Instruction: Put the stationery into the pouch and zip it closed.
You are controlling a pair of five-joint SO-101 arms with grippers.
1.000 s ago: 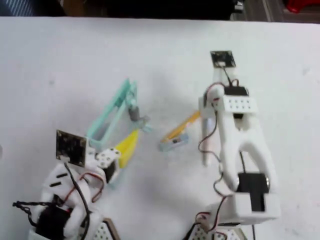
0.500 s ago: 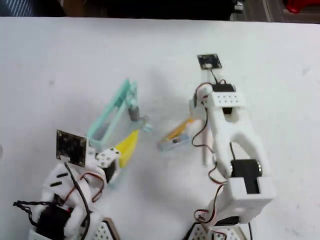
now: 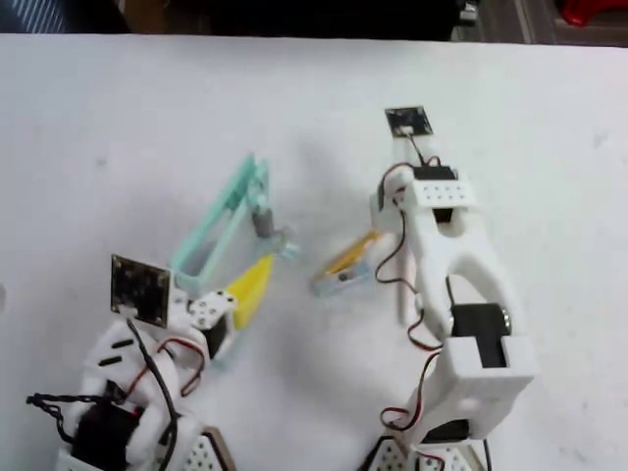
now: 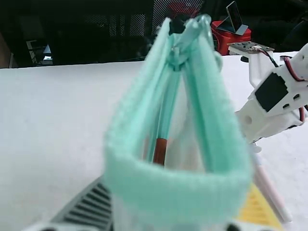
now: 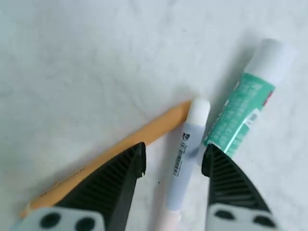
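Observation:
The mint-green pouch stands open at its mouth, with a red-orange item inside. My left gripper is shut on the pouch's near end. From above, the pouch runs up and away from the yellow finger. My right gripper hangs open just above the table, straddling a white and lavender pen. An orange pencil lies beside one finger and a green glue stick beside the other. The pencil and a pale stick lie left of the right arm.
The white table has bare room to the left and at the back. Its far edge meets a dark background. The right arm stands well to the right of the pouch, with the pencil on the table between them.
The right arm has swung left, towards the pencil and pen, and now partly covers them from above. The left arm and the pouch have stayed put.

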